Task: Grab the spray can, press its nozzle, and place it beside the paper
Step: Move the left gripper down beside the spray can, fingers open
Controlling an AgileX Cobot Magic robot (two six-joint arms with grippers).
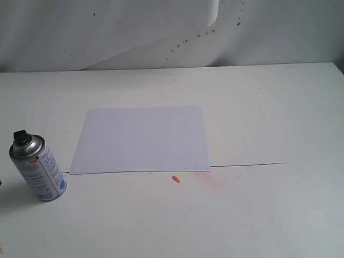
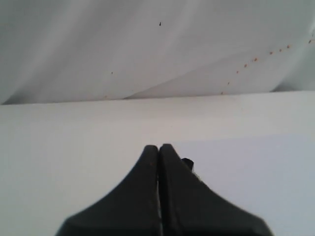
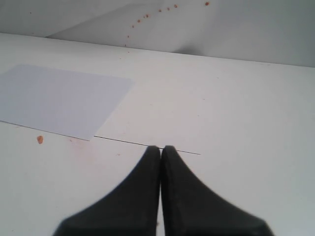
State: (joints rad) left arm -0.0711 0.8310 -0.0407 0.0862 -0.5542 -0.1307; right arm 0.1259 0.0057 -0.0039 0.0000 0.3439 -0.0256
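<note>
While the spray can (image 1: 37,167) stands upright on the white table (image 1: 269,209), it sits near the left edge of the exterior view, just beside the lower left corner of the paper (image 1: 141,140) but not touching it. Its black nozzle (image 1: 22,137) sits on the silver dome, and a blue dot shows near the base of the label.

The paper lies flat near the middle of the table. A thin dark line (image 1: 250,164) runs along the table from the sheet's lower right corner. A small orange speck (image 1: 175,179) lies just in front of the sheet's near edge, with a faint pink stain (image 1: 217,183) beside it. Orange spots (image 1: 199,36) mark the white backdrop behind the table.

My left jaws (image 2: 158,147) are pressed together with nothing between them, above bare table, with the paper visible past them. My right jaws (image 3: 161,148) are likewise closed and empty, above bare table, well apart from the can. Neither pair appears in the exterior view.
</note>
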